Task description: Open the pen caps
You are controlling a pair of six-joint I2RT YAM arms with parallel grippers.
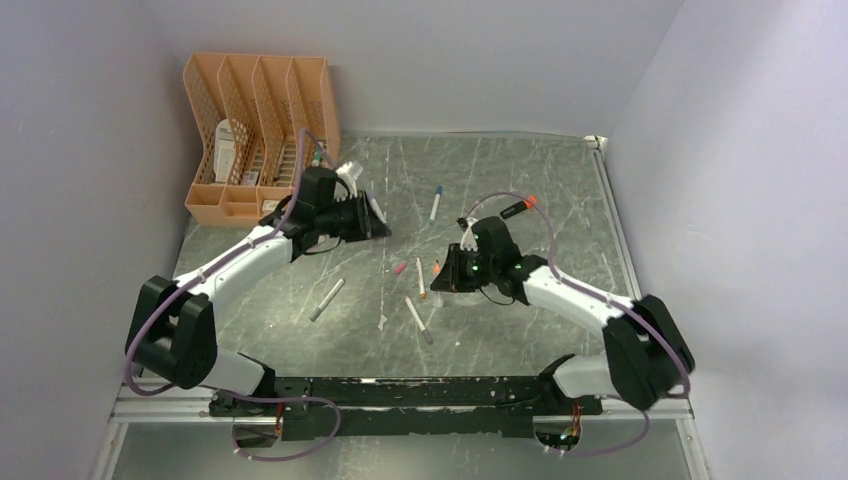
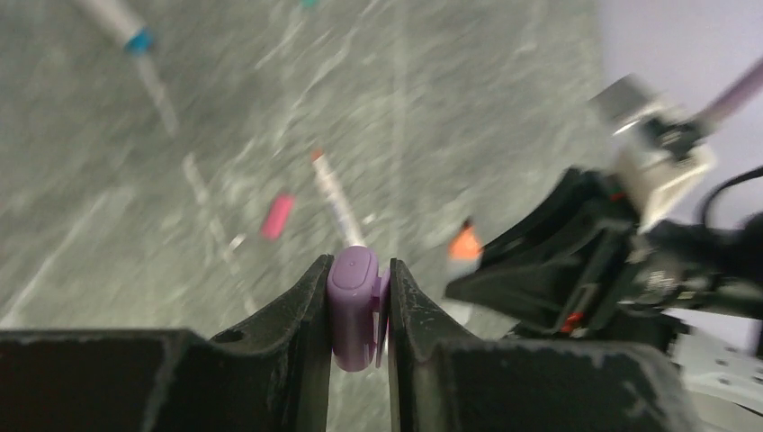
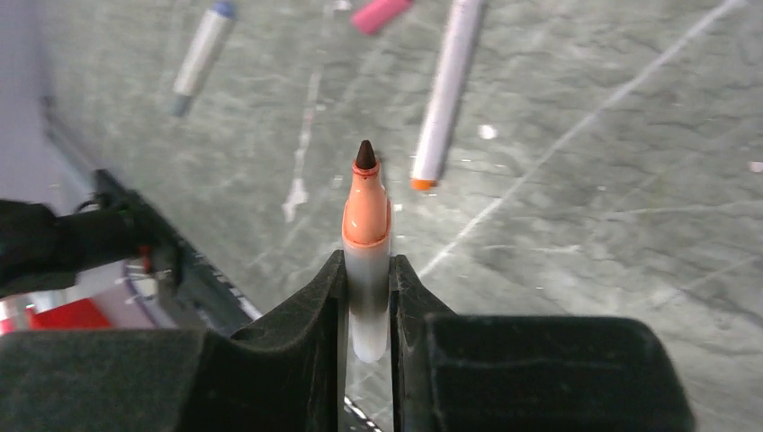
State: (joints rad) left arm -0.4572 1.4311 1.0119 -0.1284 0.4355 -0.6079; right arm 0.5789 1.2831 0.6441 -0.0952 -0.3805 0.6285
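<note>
Top view high, looking down; wrist views close, share table (image 1: 520, 190).

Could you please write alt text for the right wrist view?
The right gripper clamps an uncapped pen, orange collar and dark tip. Beyond, on the grey table, lie a white pen, a pink cap and a blue-ended pen.

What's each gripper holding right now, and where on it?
Left gripper pinches a purple pen cap across its sides. Right gripper clamps an uncapped pen on the barrel, just behind its orange collar, tip pointing out.
</note>
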